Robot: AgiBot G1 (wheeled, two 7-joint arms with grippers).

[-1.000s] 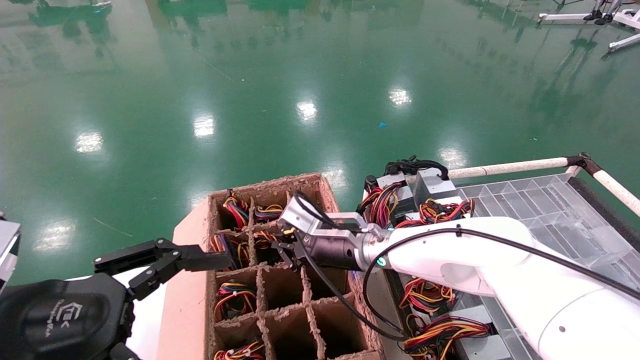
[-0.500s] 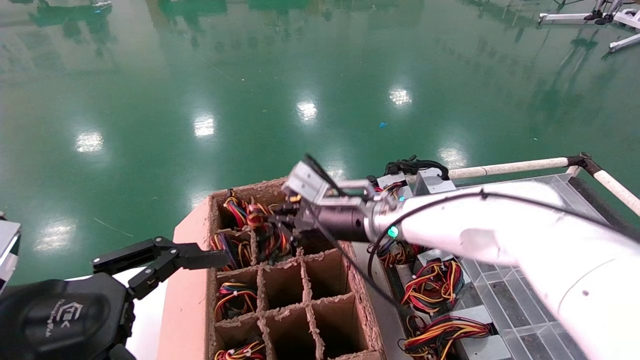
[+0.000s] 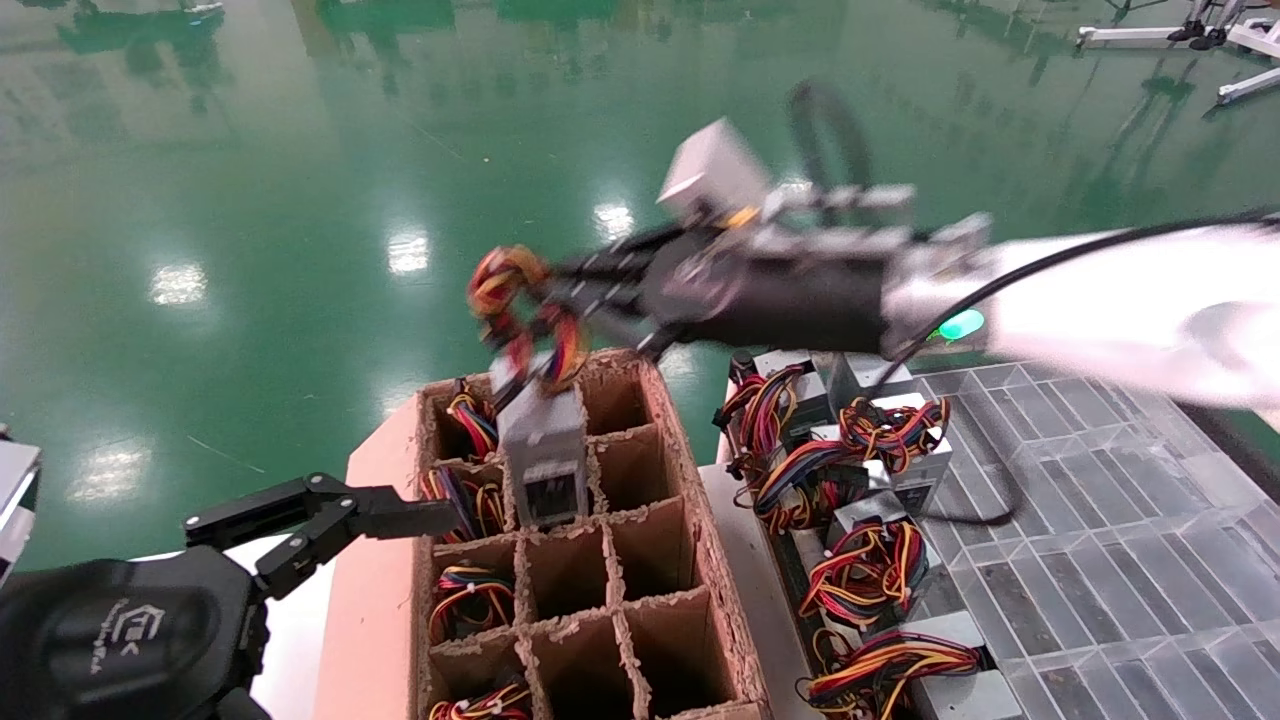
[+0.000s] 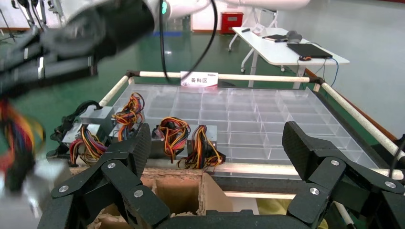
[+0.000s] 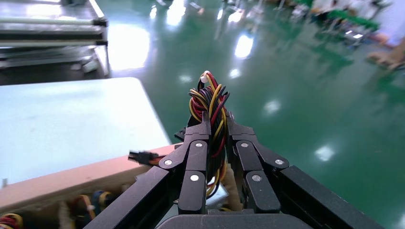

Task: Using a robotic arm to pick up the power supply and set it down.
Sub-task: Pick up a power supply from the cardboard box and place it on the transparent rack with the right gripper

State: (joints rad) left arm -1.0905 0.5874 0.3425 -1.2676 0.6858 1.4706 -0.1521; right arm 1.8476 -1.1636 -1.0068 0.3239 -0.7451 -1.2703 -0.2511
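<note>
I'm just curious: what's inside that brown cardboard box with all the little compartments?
Several cells of the cardboard box hold coloured wire bundles; others look empty. The right hand holds one power supply by its wires, hanging over the cells. The cell bottoms are hidden. The left hand waits beside the box.

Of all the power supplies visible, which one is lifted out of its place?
The silver-grey metal power supply hanging over the brown cardboard divider box: the right gripper holds its wire loop; the others sit in cells or on the clear tray.

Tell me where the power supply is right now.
In the head view, the power supply hangs by its wire bundle from the right end effector, above the cardboard divider box, at its far cells.
</note>
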